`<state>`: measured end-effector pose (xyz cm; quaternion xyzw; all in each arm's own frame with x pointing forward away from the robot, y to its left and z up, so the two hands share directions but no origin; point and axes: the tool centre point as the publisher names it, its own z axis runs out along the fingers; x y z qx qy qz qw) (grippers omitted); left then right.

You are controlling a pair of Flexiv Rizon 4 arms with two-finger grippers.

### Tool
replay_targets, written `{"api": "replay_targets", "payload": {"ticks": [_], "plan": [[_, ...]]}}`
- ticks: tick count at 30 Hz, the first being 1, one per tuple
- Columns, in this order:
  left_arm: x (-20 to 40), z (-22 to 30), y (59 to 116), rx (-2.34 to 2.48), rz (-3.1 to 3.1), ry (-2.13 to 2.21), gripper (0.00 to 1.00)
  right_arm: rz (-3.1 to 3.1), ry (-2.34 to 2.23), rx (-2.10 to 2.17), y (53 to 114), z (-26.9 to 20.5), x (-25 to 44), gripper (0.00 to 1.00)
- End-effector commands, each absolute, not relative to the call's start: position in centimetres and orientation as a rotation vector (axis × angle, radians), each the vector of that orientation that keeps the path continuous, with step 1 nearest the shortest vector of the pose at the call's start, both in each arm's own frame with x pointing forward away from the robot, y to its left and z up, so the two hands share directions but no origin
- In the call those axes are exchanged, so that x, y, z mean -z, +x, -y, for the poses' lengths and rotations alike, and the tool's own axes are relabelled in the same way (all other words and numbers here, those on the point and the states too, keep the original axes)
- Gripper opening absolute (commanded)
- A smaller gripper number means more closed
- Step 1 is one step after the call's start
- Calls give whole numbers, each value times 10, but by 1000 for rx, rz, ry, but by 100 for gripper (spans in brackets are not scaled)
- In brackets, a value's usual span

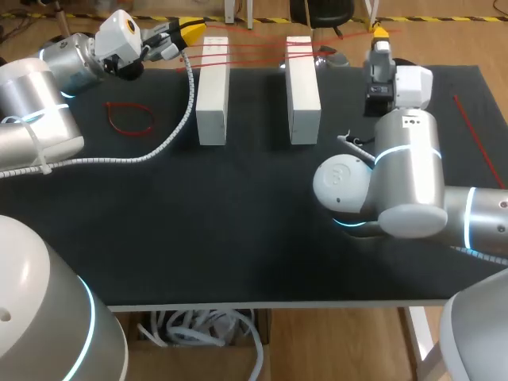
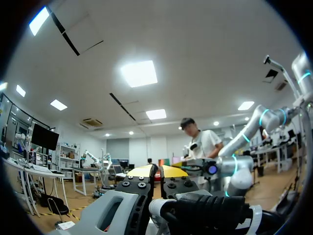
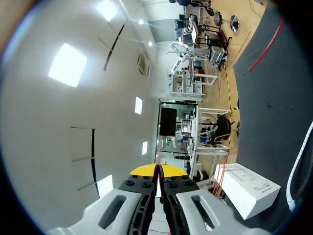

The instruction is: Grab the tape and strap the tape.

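Channel: gap between left block (image 1: 212,91) and right block (image 1: 302,89), crossed overhead by taut red tape strands (image 1: 254,49).
Open passage: near half of the desk (image 1: 238,238).
Left obstacles: coiled cable (image 1: 171,131), red loop (image 1: 129,117).
Right obstacle: right arm (image 1: 397,175) elbow.

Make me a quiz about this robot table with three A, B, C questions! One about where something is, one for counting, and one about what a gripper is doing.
1. Where is the loose red loop?
A. on the table near the left arm
B. on top of a block
C. under the right arm

2. How many white blocks stand on the table?
A. one
B. two
C. four

3. How are the right gripper fingers?
A. wide open
B. shut on the red tape
C. holding a block

Answers: 1 A, the loop lies flat beside the left arm. 2 B, two blocks stand side by side. 3 B, the yellow tips meet, and tape runs out from between them.
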<state>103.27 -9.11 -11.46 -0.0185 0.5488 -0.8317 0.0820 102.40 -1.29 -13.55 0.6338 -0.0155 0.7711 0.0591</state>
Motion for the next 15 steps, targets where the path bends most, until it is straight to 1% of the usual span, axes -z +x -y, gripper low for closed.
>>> {"api": "replay_targets", "payload": {"ticks": [1, 15], "plan": [[115, 92, 1032, 2484, -1635, -56, 0, 32, 1917, -2332, 1023, 13, 133, 0], [114, 91, 1033, 2448, -1684, -30, 0, -19, 1893, -2348, 1023, 7, 133, 0]]}}
